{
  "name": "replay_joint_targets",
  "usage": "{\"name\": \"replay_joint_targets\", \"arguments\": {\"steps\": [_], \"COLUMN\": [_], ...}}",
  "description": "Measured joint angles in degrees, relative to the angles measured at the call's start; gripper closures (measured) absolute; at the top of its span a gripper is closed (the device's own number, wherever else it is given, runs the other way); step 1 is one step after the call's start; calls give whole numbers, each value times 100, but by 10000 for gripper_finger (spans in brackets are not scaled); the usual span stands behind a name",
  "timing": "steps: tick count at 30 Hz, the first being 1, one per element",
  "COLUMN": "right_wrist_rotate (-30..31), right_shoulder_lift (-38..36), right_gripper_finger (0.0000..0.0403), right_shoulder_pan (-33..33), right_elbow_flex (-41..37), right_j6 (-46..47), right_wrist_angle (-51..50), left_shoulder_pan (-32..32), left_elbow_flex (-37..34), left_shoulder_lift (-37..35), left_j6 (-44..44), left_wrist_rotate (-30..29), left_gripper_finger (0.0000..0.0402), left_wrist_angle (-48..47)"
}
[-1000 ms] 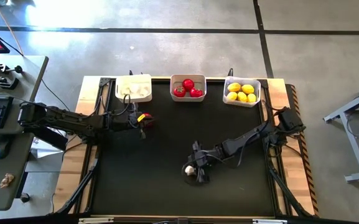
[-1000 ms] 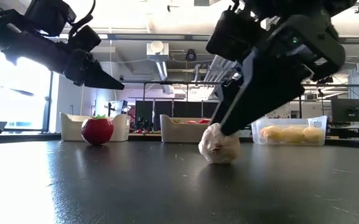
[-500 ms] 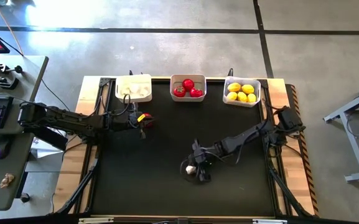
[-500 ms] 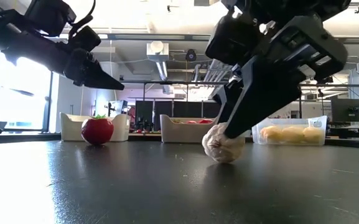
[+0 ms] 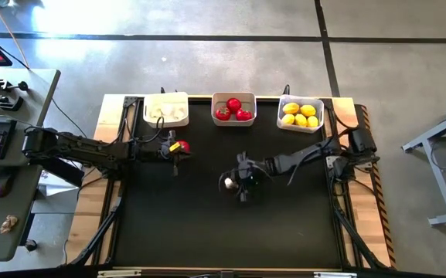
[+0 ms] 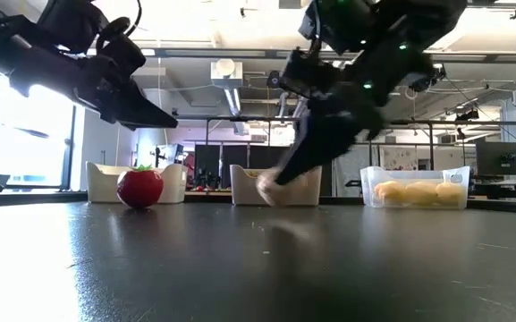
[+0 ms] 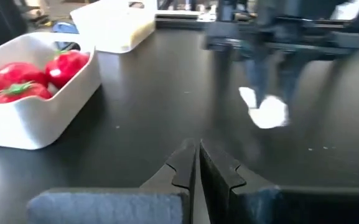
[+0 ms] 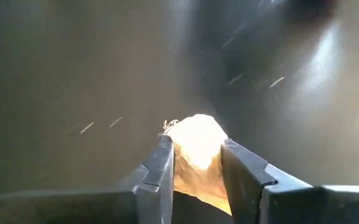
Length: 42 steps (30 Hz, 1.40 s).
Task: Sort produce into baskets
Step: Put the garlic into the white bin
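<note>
Garlic (image 8: 196, 155) sits pinched between the two fingers (image 8: 157, 171) of the right gripper (image 5: 234, 183), and in the low view it hangs clear of the black table (image 5: 207, 224), so the bulb looks lifted and ready for carrying. A white bin (image 5: 166, 109) beyond the fingertips already holds pale pieces that look like garlic, which I judge to be where this bulb belongs. Two more bins stand in the same row along the far edge: the middle bin (image 5: 233, 109) holds red tomatoes (image 5: 233, 104) and the clear bin (image 5: 300, 114) holds yellow lemons (image 5: 301, 115). That grouping by kind explains the layout, each sort having its own container.

From the right wrist view the fingers press on both flanks of the bulb, its pointed top poking out past the tips, so the grip sits low on its body.

Left gripper (image 5: 175, 151) hangs over the table's left part, its fingers (image 7: 179, 168) pressed together with nothing between them. One loose tomato (image 5: 182, 146) rests on the table just beside those closed tips, near the white bin; it is the only piece I can see not yet binned or held. That arm seems poised by it, though it has no hold.
</note>
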Motion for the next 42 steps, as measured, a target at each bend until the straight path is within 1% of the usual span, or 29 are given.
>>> {"name": "replay_joint_targets", "arguments": {"steps": [2, 6, 9, 11, 15, 19, 22, 26, 31, 34, 38, 42], "right_wrist_rotate": [60, 63, 97, 63, -360, -471, -572, -592, -590, -589, -588, -700], "right_shoulder_lift": [8, 48, 48, 48, 48, 48, 48, 48, 48, 48, 48, 48], "right_gripper_finger": [309, 309, 309, 309, 309, 310, 310, 310, 310, 310, 310, 310], "right_shoulder_pan": [-184, -553, -795, -926, -1100, -1094, -1072, -1072, -1076, -1074, -1074, -1074], "right_elbow_flex": [0, 0, 7, 9, 9, 9, 9, 9, 11, 11, 42, 301], "right_j6": [-280, -710, -872, -928, -904, -868, -519, 259, 906, 1031, 1058, 1040], "right_wrist_angle": [428, 1740, 2765, 3231, 3651, 4086, 4463, 5152, 5980, 6334, 6718, 6688], "left_shoulder_pan": [-34, -120, -172, -175, -276, -412, -491, -544, -544, -536, -479, -417], "left_elbow_flex": [0, 2, 2, 0, 2, 34, 164, 343, 395, 418, 673, 1084], "left_shoulder_lift": [0, 2, 2, 2, 2, 2, 2, 2, 2, 2, 67, 386], "left_j6": [93, 389, 446, 405, 403, 535, 567, 799, 1212, 1537, 1706, 1763], "left_wrist_rotate": [43, 2, -129, -135, -171, -490, -701, -749, -740, -738, -703, -668], "left_gripper_finger": [389, 370, 344, 322, 278, 240, 221, 210, 209, 209, 209, 209], "left_wrist_angle": [55, 104, 129, 184, 480, 810, 845, 910, 1777, 2202, 2188, 2185]}}
